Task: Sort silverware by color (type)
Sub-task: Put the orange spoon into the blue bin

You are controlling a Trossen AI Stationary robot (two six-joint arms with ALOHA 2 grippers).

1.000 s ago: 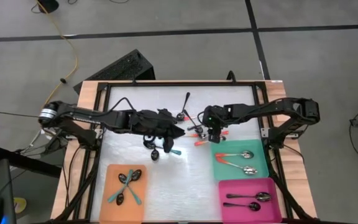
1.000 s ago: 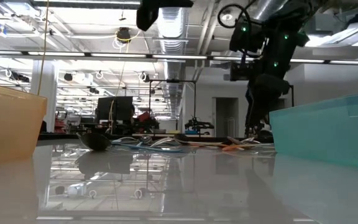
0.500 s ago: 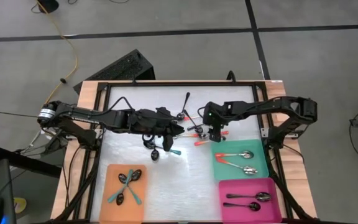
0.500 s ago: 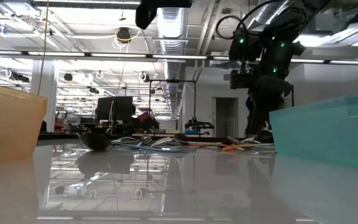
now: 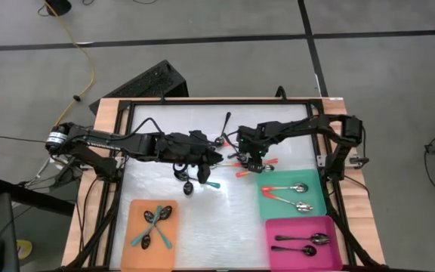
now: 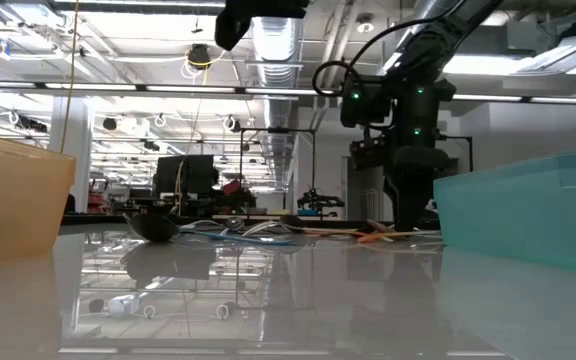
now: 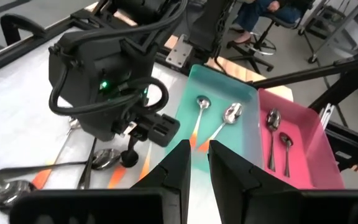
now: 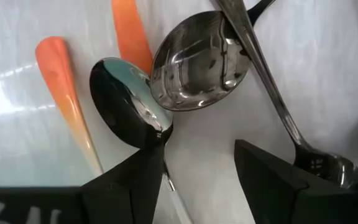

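Two grippers are being shown over the white table (image 5: 225, 219). The right gripper (image 5: 254, 160) is being held low over the loose pile of spoons (image 5: 236, 155) near the table's middle, its fingers (image 8: 272, 180) spread apart with nothing between them. Directly ahead of those fingers, two dark shiny spoon bowls (image 8: 166, 81) are lying touching each other, with two orange handles (image 8: 67, 99) just beside them and a plain metal spoon (image 8: 278, 106) crossing behind. In the low view, this gripper (image 6: 408, 205) is being seen standing down close to the tabletop, beside the teal tray's wall.

The left gripper (image 5: 210, 160) is being held just across the pile from the right one, its fingers (image 7: 229, 177) drawn nearly together; whether anything is being pinched cannot be told. A teal-handled spoon (image 5: 202, 183) is lying just beneath it.

Beyond the right gripper, toward the table's near edge, the teal tray (image 5: 319, 193) is holding two orange-handled spoons (image 5: 285, 189), and the pink tray (image 5: 274, 249) next to it is holding two plain metal spoons (image 5: 302, 242). Well apart from the left gripper, the orange tray (image 5: 138, 253) is holding several teal-handled spoons (image 5: 155, 227).
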